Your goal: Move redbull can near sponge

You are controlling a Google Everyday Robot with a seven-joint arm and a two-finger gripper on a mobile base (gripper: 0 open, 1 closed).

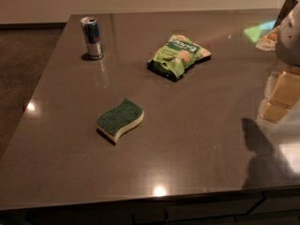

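The redbull can (92, 37) stands upright at the far left of the dark table (197, 139), silver and blue with its pull-tab top showing. The sponge (120, 119) lies flat near the table's middle-left, green side up over pale yellow foam, well in front of the can. My gripper (290, 32) shows only as a grey shape with pale yellow fingers at the far right edge, above the table, far from both the can and the sponge. It holds nothing that I can see.
A green crinkly snack bag (179, 56) lies at the far middle, to the right of the can. Pale yellow blocky shapes (281, 95) sit at the right edge. The table's left edge drops to a dark floor (23, 69).
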